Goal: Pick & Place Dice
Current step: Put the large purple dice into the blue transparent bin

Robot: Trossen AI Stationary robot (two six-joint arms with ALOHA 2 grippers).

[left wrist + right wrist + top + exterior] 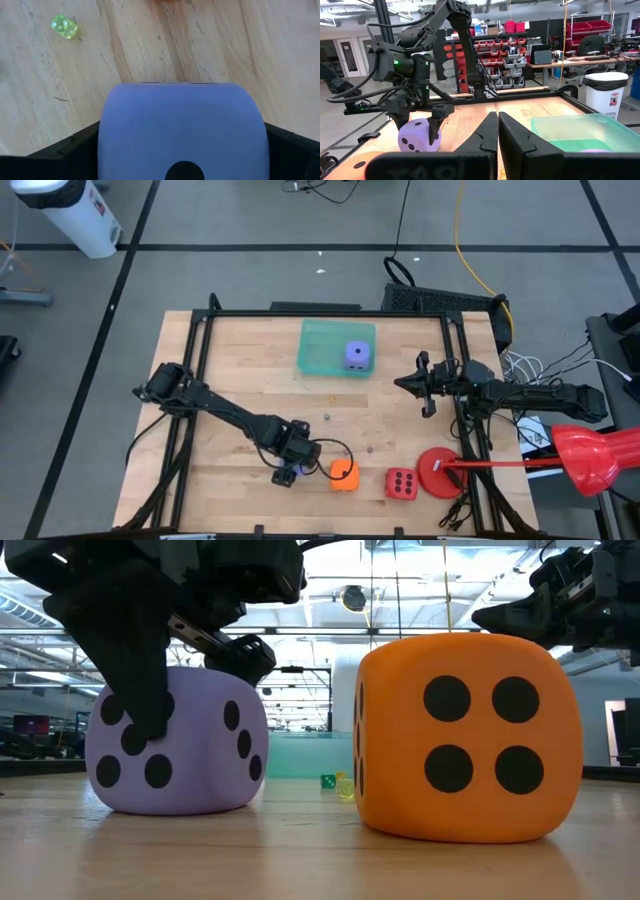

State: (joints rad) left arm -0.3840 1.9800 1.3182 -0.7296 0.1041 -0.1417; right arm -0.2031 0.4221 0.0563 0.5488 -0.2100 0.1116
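A lavender-purple die (175, 745) rests on the wooden table (240, 370) near its front edge. My left gripper (288, 468) comes down over it, open, with one finger (400, 120) on each of two opposite sides. To its right lie an orange die (344, 475) and a red die (401, 483). A second purple die (357, 356) sits in the green tray (325, 345) at the back. My right gripper (497, 130) is shut and holds nothing, hanging above the table's right side. My left gripper reaches down from above, and its fingers (82, 147) stand close against two opposite sides of the purple die (182, 125). I cannot tell whether they touch it. The die's bottom face rests on the table.
A flat red disc (440, 473) lies right of the red die, with the red desk lamp it belongs to reaching out past the table's right edge. A tiny yellow-green die (64, 26) lies on the wood by the left gripper. A black frame (300, 313) rims the table.
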